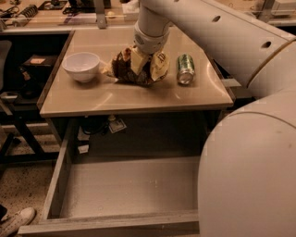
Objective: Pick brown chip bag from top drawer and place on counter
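Note:
The brown chip bag (124, 69) sits crumpled on the counter (138, 99), between a bowl and a can. My gripper (147, 62) comes down from above onto the bag's middle and is opening to let it go, with the bag bunched up around it and its underside touching the counter. The top drawer (125, 187) stands pulled out below the counter's front edge. Its flat grey bottom is bare.
A white bowl (82, 66) stands left of the bag and a green drinks can (186, 69) lies to its right. A cluttered bench (55, 14) runs behind the counter. My arm and body (249, 176) fill the right side. A shoe (16, 221) shows at bottom left.

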